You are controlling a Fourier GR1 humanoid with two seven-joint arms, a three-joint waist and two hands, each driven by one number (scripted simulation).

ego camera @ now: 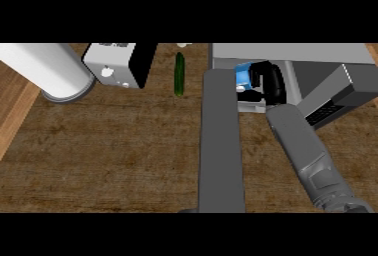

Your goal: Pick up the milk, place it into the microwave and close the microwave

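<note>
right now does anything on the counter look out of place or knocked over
Nothing is spilled or damaged. The one oddity is a cucumber lying loose on the bare counter between the toaster and the open microwave. The right robot hand is curled round the milk inside the microwave.

Two grey forearms, black right robot hand [267, 82]
</note>
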